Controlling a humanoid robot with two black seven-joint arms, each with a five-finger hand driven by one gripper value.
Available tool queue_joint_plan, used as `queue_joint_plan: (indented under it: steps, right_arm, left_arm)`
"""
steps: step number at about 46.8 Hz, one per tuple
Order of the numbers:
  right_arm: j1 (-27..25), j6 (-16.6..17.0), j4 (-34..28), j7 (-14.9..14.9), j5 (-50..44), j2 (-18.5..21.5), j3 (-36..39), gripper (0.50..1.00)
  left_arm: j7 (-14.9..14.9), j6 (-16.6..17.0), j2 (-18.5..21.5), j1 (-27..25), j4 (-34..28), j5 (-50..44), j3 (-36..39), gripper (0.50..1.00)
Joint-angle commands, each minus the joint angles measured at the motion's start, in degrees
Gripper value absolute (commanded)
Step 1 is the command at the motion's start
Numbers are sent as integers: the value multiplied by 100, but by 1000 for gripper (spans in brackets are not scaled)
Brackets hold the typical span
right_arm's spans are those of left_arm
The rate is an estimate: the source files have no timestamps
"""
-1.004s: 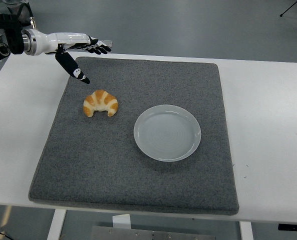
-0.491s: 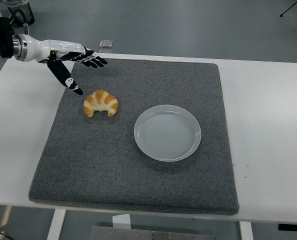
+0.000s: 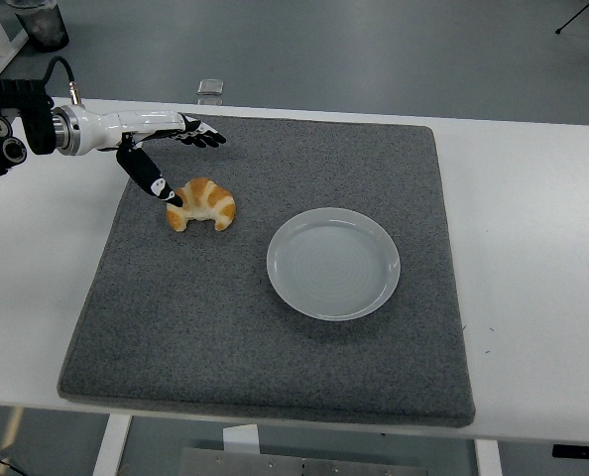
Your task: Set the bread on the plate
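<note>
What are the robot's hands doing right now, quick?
Left hand: open, fingers spread, holding nothing, thumb tip at the croissant.
Right hand: not in view.

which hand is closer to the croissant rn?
Left. The left hand is just behind the croissant, open, thumb tip reaching down to its left end. The right hand isn't in view.

Golden-brown bread (image 3: pixel 202 204), pale grey plate (image 3: pixel 333 264), dark grey mat (image 3: pixel 225 327).
</note>
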Motion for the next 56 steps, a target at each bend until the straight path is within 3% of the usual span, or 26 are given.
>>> queue_joint_plan:
  steps: [1,16,32,56]
  right_arm:
    - [0,0,-2,1,-1,0,0,952]
    - [0,0,-2,1,-1,0,0,952]
    - [0,0,7,1,-1,0,0,952]
    - [0,0,7,1,-1,0,0,952]
  left_arm:
    - [1,171,-72,-6,0,51,236,986]
    - [1,760,-274,20,44,43,658,988]
    - [36,1155,-573,161,263,43,746,988]
    - [36,1454,-942,319,536,43,755,984]
